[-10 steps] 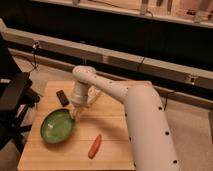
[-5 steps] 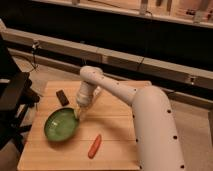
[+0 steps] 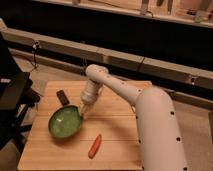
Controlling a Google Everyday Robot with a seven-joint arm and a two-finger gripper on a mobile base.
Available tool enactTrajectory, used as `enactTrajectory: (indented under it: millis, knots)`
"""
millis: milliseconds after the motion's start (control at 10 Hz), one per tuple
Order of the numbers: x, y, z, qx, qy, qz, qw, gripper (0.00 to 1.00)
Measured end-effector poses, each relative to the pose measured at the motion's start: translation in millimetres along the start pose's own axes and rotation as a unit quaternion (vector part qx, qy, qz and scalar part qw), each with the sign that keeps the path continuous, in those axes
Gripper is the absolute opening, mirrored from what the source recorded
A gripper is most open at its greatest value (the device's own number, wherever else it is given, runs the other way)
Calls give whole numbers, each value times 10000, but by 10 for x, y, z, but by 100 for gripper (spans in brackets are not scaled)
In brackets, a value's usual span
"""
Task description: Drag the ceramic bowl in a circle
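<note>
1. Camera view, the step in hand: gripper (image 3: pixel 84 112) is holding the ceramic bowl (image 3: pixel 65 121) up by its right rim, tilted just above the left half of the wooden table (image 3: pixel 117 125). It is pinching the rim. To drag well, I judge the arm (image 3: pixel 150 115) should be setting the bowl down flat and keeping its downward pressure light and even, sweeping a smooth curve so the bowl is sliding rather than tipping.

2. Camera view, clearances: black block (image 3: pixel 62 97) is lying just beyond the bowl's far edge, and the carrot-shaped stick (image 3: pixel 95 145) is lying near its front right. The circle probably needs to be kept tight, or it risks knocking either one.

3. Camera view, materials: bowl is looking glossy green, wide and shallow, with a darker rim; glaze would likely glide easily over the pale, planked wood. Stick is orange-red and tapered, block flat and matte, arm smooth white.
</note>
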Motion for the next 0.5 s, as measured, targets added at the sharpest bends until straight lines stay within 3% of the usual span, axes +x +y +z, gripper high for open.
enactTrajectory:
  millis: [500]
  knots:
    - [36, 34, -45, 99, 66, 83, 9999, 1]
